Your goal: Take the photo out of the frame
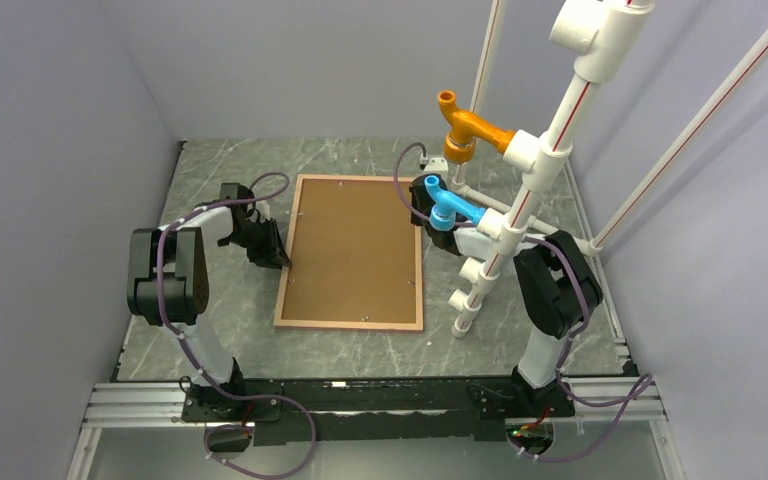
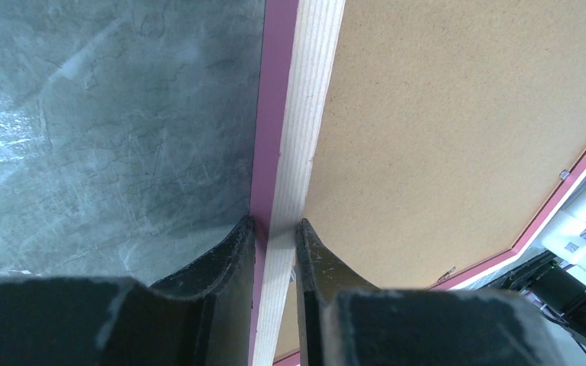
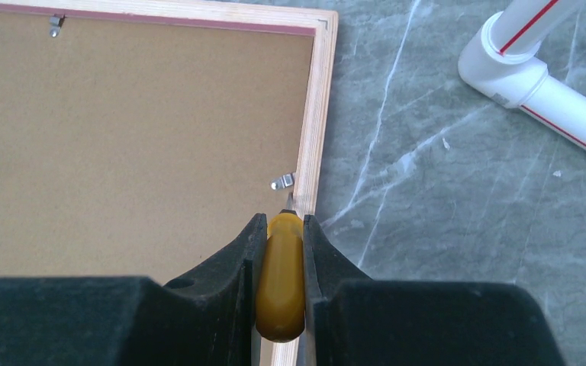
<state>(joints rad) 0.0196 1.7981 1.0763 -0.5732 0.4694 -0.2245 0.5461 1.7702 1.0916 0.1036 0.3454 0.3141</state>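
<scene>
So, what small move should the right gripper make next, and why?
Probably push the yellow-handled tool against the small metal tab to swing it off the brown backing board. The right gripper holds the tool's tip just short of that tab, which overlaps the board; the left gripper clamps the thin pink frame at its opposite edge.

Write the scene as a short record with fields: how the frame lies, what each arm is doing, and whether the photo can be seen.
frame: flat on the table, back side up
backing board: sits in the frame, facing up
photo: not visible
left gripper: jaws shut on the frame's left edge
right gripper: jaws shut on a yellow-handled tool, its tip at a metal clip
</scene>
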